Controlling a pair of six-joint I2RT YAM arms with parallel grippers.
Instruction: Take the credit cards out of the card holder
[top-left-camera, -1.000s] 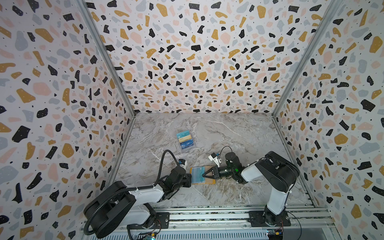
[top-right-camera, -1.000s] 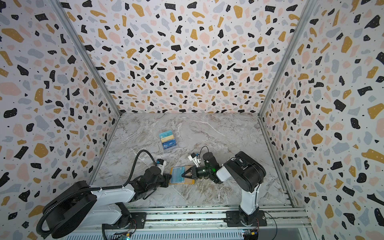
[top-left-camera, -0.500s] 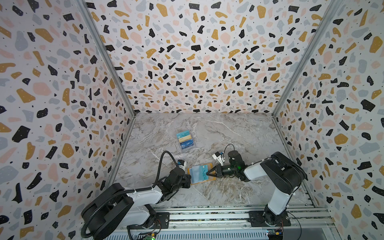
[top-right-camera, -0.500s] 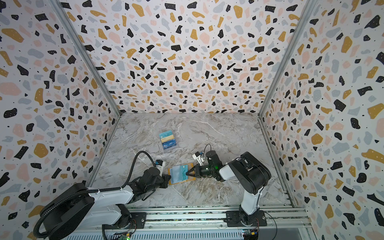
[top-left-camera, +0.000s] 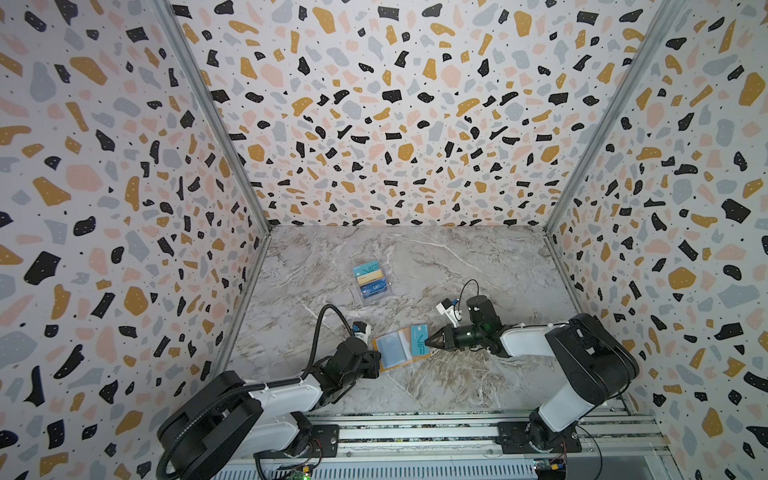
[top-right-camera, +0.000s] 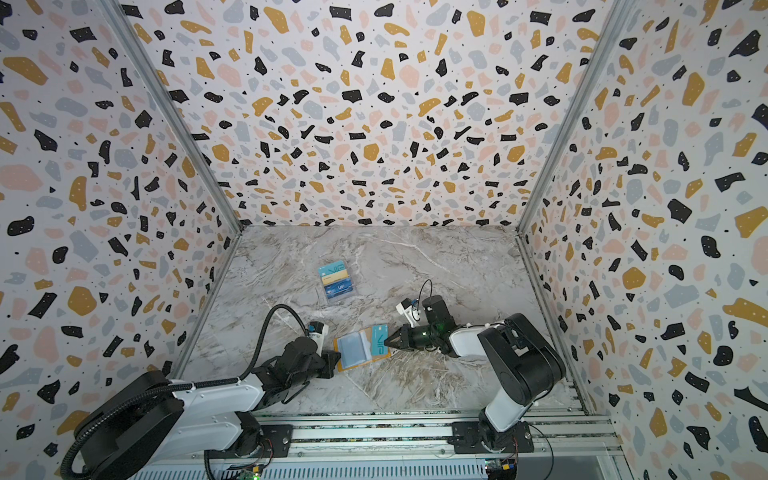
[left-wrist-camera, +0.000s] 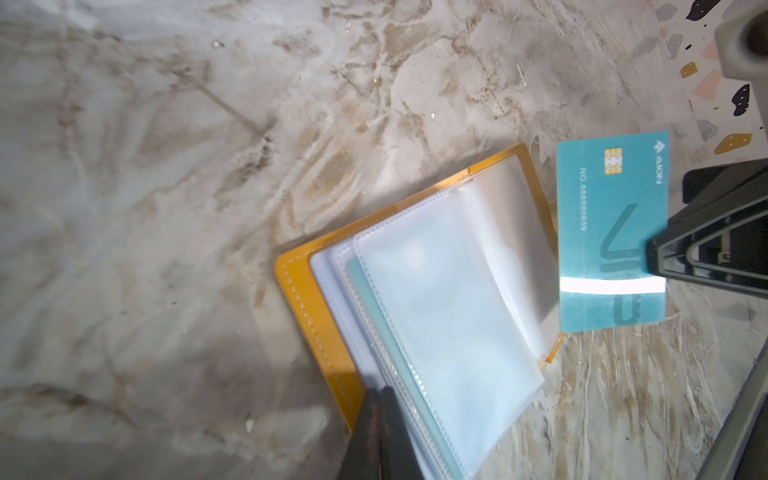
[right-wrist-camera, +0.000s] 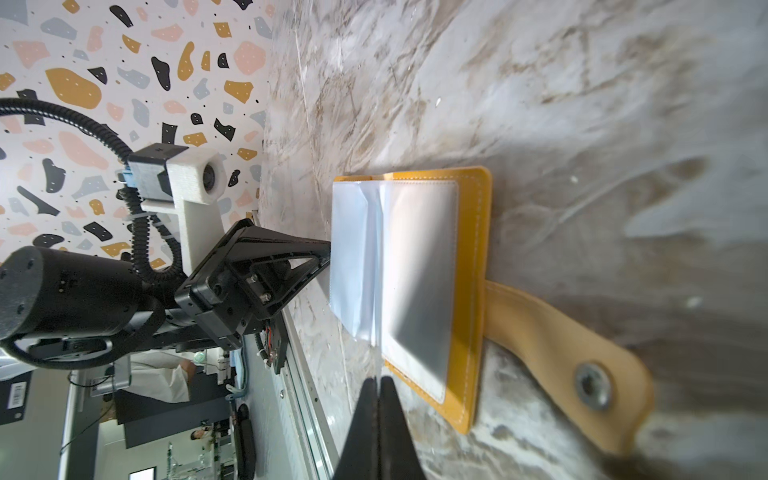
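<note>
On the left, the left claw (left-wrist-camera: 379, 395) is pinched shut on the left edge of the card holder (top-left-camera: 390, 353), pinning it where it lies open on the marble table (top-left-camera: 478, 257), low in both top views and between the two arms. Its clear sleeves (left-wrist-camera: 436, 299) fan upward, and a second card (left-wrist-camera: 356, 274) shows as a teal strip tucked between them, so the job looks about half done at best. Just beside the holder's right edge is the teal card (left-wrist-camera: 611, 232), which appears wholly out of the sleeves; whether it rests on the table or hangs a little above it I cannot tell. The right claw (left-wrist-camera: 654, 259) is closed tight on that card's outer long edge, reaching in from the right. The card's long axis runs parallel to the holder's fold and across the line of the right claw, so a straight pull back toward the right arm should carry it clear without brushing the sleeves. For the tucked card the left claw is nearer, but it is busy holding. A clear box (top-left-camera: 372, 280) with more cards in it stands well behind, apart from both claws
</note>
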